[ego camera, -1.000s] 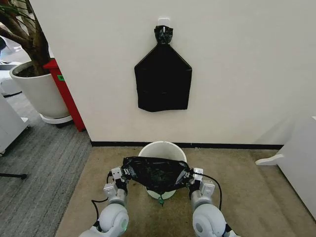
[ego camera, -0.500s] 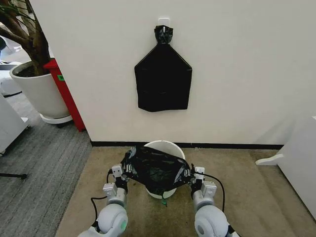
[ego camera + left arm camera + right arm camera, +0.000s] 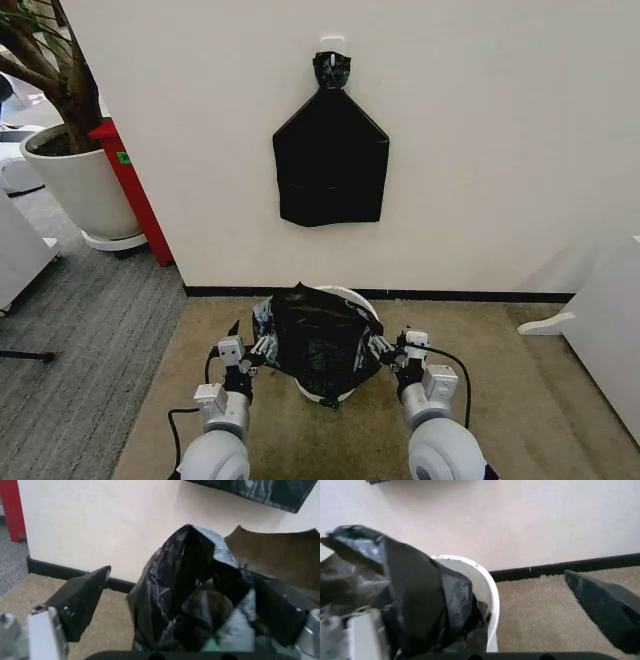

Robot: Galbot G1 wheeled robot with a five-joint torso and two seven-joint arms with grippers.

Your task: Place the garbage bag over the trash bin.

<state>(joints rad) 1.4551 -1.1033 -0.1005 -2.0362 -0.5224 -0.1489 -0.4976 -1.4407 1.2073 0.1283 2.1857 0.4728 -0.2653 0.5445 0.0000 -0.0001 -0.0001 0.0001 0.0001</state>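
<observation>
- Black, crinkly plastic of the garbage bag [image 3: 318, 340] is stretched over the top of the trash bin [image 3: 343, 295], which stands on the carpet by the wall.
- Left end effector [image 3: 256, 352] and right end effector [image 3: 386, 351] are each open at a side of the bag.
- My read: nearly done; tucking the edge over the rim remains.
- Right wrist view shows bare white rim [image 3: 487, 588] on the wall side; the head view hides most of it.

Two rounded white/grey arms w/ glossy shells, black cables looped alongside; left pincer [image 3: 258, 347] & right pincer [image 3: 383, 349] have black fingers.
</observation>
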